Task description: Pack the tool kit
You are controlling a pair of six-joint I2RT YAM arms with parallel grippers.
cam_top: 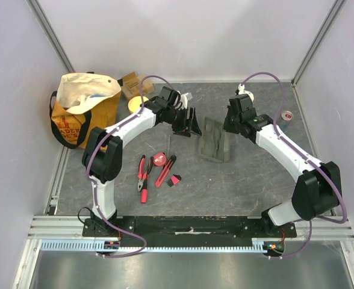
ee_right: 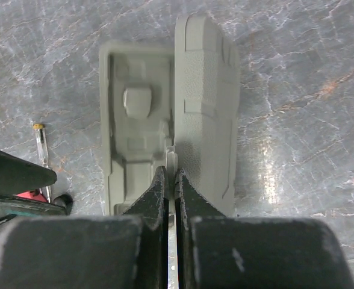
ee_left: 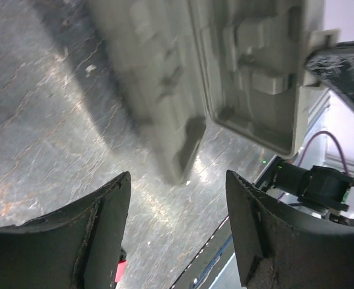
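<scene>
Roughly above the middle of the worktop (cam_top: 255, 180) hangs the grey-green case (cam_top: 214, 139), between the two arms. It is open. In the right wrist view its base half (ee_right: 135, 132) hangs in the air with moulded slots showing, and the lid (ee_right: 207, 102) stands up beside it, turned with the textured outside to the camera. The near end of the case is cut off there by the fingers.

The right tool (ee_right: 171, 174) is narrow and pinches the thin edge of the lid. The left tool (ee_left: 177, 177) is wide apart and holds nothing; it hangs just beside the case, on its left. In the left wrist view the case is blurred, so its slots are hard to read.

The hand tools lie on the worktop, apart from the case, nearer to the left arm's base: red-handled pliers (cam_top: 144, 176), a long red-and-black tool (cam_top: 166, 171), a round red piece (cam_top: 159, 159) and a small red-and-black piece (cam_top: 175, 179). What the last two are, I cannot tell. A thin clear stick with a yellow end (ee_right: 42, 158) lies left of the case; its lower end is hidden behind the left tool.

At the far left stands a tote bag (cam_top: 80, 111), and it partly covers a cardboard box (cam_top: 129, 81).
</scene>
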